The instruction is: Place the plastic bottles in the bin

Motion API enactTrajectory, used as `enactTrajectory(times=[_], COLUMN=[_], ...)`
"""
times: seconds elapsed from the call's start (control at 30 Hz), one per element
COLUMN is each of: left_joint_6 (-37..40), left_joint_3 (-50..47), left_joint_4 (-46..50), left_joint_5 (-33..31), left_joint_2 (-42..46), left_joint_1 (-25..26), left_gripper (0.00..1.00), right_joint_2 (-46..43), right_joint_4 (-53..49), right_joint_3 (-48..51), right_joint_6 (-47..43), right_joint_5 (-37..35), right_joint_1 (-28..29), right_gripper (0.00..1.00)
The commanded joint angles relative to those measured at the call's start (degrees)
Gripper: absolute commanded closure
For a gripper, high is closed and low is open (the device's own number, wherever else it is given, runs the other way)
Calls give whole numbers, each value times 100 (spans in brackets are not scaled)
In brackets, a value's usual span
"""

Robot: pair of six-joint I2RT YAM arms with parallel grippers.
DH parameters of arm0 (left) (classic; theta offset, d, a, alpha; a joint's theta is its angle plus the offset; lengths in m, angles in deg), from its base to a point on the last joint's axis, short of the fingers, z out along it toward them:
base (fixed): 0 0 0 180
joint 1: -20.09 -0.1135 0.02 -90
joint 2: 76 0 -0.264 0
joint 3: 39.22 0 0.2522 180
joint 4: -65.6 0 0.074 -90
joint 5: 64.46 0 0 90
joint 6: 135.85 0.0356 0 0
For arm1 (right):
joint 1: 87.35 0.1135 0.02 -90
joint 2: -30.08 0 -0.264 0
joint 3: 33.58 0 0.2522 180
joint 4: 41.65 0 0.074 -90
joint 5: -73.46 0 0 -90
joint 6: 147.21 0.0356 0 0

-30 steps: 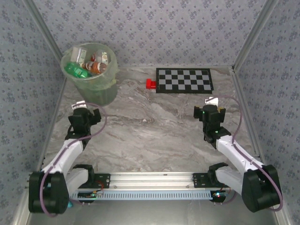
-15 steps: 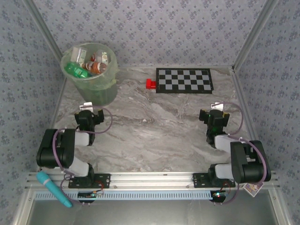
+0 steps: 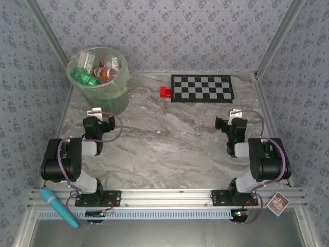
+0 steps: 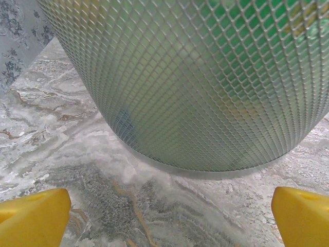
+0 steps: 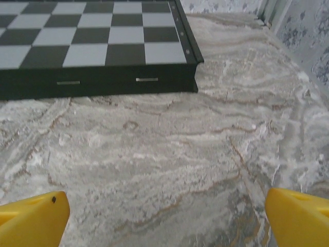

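At the far left corner of the bench, the bin held every one of the plastic bottles I could see, green, clear and orange-red heaped together. The left claw gaped empty just before its wall; the right claw, likewise spread and empty, faced the checkerboard. The job looked finished to me.

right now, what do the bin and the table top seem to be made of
The bin looks like silvery metal mesh with a translucent pale-green plastic liner: its diamond-textured wall lets colours inside show through. The table looks like grey veined marble, matt; it may be stone or printed laminate.
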Motion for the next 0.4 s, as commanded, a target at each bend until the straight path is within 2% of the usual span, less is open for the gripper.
enactTrajectory(times=[0.0,0.37], left_joint_6=[-43,-21], left_joint_3=[77,77], left_joint_4=[-35,-28], left_joint_5=[143,121], left_joint_2=[0,-2], left_joint_1=[-12,6], left_gripper=[0,0], right_joint_2=[23,32], right_joint_4=[2,-60], right_joint_3=[-81,-105], right_joint_6=[-116,-109], right_joint_5=[39,107], right_joint_1=[-22,-32], right_gripper=[1,1])
